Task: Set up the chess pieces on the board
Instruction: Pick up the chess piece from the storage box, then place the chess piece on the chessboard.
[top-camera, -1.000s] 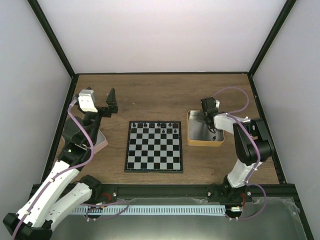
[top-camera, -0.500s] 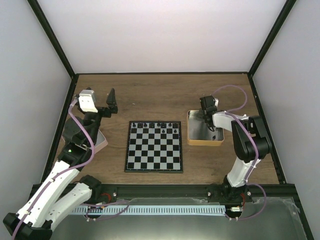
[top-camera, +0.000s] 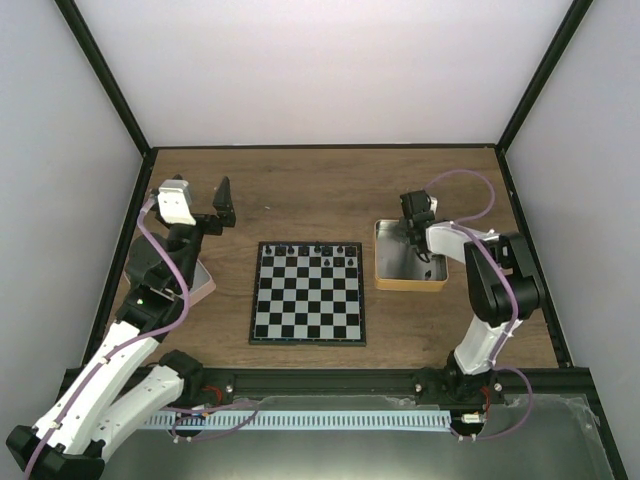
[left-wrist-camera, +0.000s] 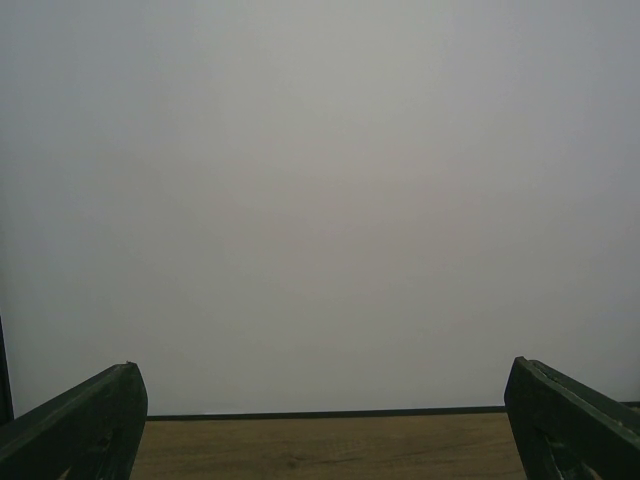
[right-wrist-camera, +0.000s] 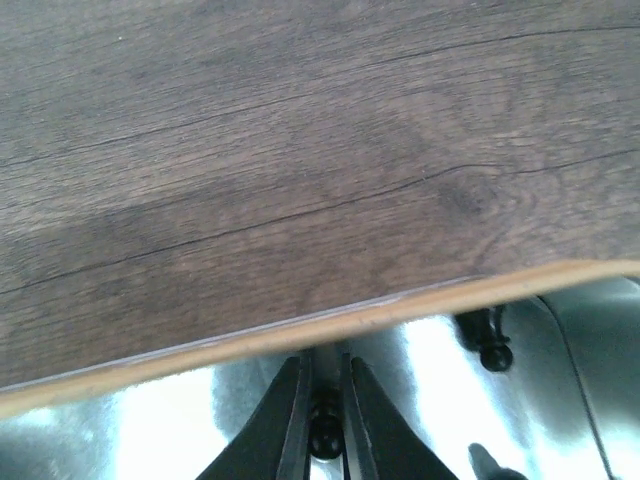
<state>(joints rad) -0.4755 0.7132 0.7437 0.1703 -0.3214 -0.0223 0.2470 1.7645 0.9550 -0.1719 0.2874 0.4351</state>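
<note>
The right gripper (right-wrist-camera: 324, 385), clamped on a tiny black chess piece (right-wrist-camera: 324, 438) inside the tin (top-camera: 410, 284) near the table's right edge, pinches it so narrowly that it may slip or twist on lifting before reaching the board (top-camera: 308, 300) mid-table, while the left gripper (top-camera: 224, 207) hangs wide apart.

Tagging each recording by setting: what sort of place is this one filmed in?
Most likely a lab robot workcell: white panels in a black frame enclose a wood-grain table, a left arm and right arm are bolted at its near edge, and a chessboard and metal tin are staged on it.
</note>
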